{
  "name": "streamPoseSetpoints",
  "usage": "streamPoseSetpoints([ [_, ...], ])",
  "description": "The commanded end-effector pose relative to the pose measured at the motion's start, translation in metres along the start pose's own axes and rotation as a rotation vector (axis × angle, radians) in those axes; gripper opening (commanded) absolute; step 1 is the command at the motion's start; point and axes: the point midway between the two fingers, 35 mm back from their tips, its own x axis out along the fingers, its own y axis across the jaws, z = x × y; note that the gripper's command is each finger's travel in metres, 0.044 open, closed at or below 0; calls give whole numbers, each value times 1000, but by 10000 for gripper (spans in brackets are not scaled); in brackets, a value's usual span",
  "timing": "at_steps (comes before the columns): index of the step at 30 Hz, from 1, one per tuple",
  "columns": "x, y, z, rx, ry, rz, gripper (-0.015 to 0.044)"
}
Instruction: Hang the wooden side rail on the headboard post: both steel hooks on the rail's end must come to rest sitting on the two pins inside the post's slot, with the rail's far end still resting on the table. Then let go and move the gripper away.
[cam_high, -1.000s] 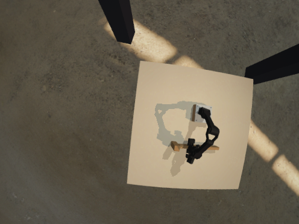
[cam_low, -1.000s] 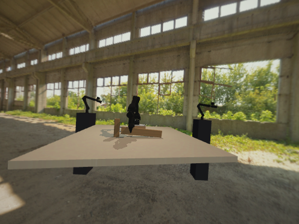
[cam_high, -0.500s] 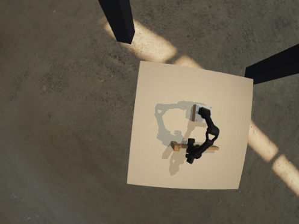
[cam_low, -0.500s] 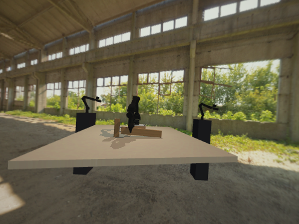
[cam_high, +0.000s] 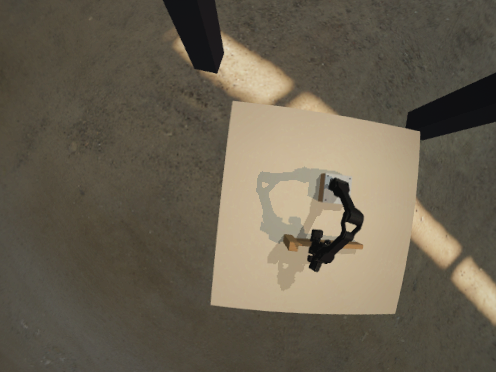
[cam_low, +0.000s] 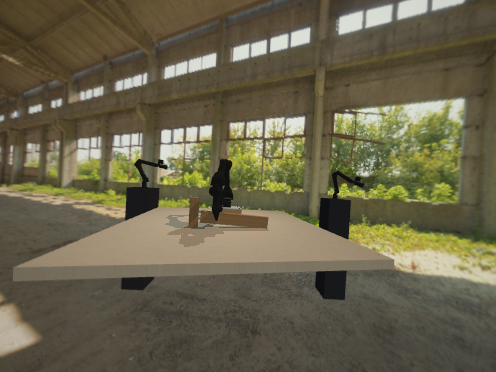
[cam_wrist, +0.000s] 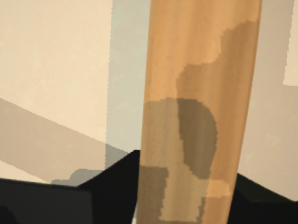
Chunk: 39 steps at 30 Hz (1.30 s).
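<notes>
The wooden post (cam_high: 290, 243) (cam_low: 194, 212) stands upright on the table. The wooden rail (cam_high: 355, 246) (cam_low: 247, 221) (cam_wrist: 200, 45) lies to its right, with its near end close to the post and raised a little. The rail's far right end is low, at the table top. In the exterior view a narrow gap shows between rail and post. My gripper (cam_low: 216, 218) (cam_wrist: 168, 160) is shut on the rail, nearer its post end, with one dark finger on each side. The hooks, slot and pins cannot be made out.
The arm's base stands on a light plate (cam_high: 329, 197) with a brown block (cam_high: 322, 187) along its side, behind the rail. The table (cam_high: 260, 135) (cam_low: 150, 255) has open edges. Two black pedestals (cam_low: 142, 200) (cam_low: 335, 215) with small arms stand beyond the table.
</notes>
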Motion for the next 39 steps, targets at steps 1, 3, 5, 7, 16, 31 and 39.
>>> streamPoseSetpoints([
  [1,-4,-2,-2,-4,7,-8,0],
  [3,-4,-2,-2,-4,7,-8,0],
  [5,-4,-2,-2,-4,7,-8,0],
  [7,-4,-2,-2,-4,7,-8,0],
  [16,-5,-3,-3,-4,7,-8,0],
  [31,-5,-4,-4,-4,7,-8,0],
  [39,-4,-5,-5,-4,8,-8,0],
])
